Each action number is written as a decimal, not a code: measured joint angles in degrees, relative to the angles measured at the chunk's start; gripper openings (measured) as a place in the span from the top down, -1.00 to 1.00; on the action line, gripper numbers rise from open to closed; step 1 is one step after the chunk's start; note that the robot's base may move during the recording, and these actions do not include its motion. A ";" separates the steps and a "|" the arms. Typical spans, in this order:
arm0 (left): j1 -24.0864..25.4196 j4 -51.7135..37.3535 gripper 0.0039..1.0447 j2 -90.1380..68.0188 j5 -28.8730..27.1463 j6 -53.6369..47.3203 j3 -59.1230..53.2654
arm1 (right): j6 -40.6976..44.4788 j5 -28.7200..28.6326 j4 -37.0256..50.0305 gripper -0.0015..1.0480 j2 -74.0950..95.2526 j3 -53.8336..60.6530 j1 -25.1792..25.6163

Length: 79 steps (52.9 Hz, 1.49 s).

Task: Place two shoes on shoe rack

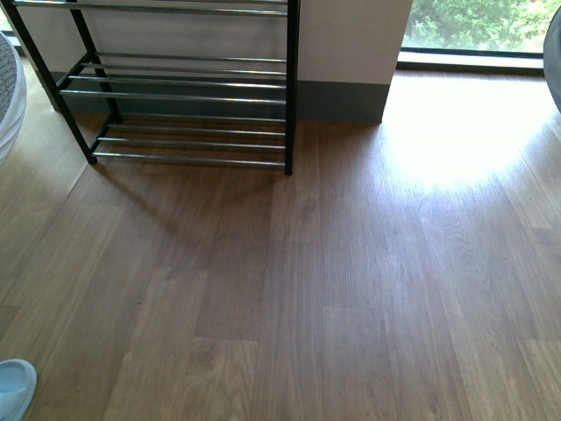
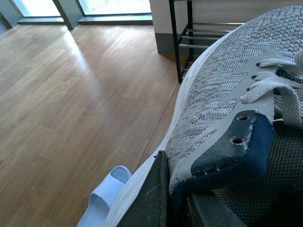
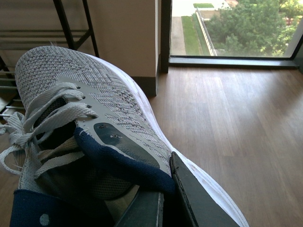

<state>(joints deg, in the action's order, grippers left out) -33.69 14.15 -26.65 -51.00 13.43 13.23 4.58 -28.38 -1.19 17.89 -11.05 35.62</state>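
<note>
The left sneaker, grey knit with a thick white sole and navy lining, is held in my left jaws, which are closed on the wall of its collar, one dark finger against the outside; its toe points toward the shoe rack; the right sneaker sits likewise in my right jaws, pinched at the collar with a dark finger along its outer side, laces loose, toe also toward the rack; in the front view a grey knit edge shows at the far left, level with the rack's lower chrome bars; the rack stands on the wooden floor against a pale wall; a pale blue slide sandal lies on the floor just below the left sneaker, well apart from the rack; a window looks out on trees.
</note>
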 joint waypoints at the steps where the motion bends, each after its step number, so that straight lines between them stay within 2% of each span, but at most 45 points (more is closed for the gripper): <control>1: 0.00 0.00 0.97 0.00 0.00 0.00 0.00 | 0.00 0.00 0.00 0.97 0.00 0.00 0.00; 79: -0.02 0.00 0.97 0.02 0.00 0.02 -0.02 | 0.02 0.26 0.02 0.97 0.04 0.04 0.00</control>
<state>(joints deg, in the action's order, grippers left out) -33.71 14.15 -26.63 -51.00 13.45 13.21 4.60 -28.12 -1.17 17.93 -11.00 35.62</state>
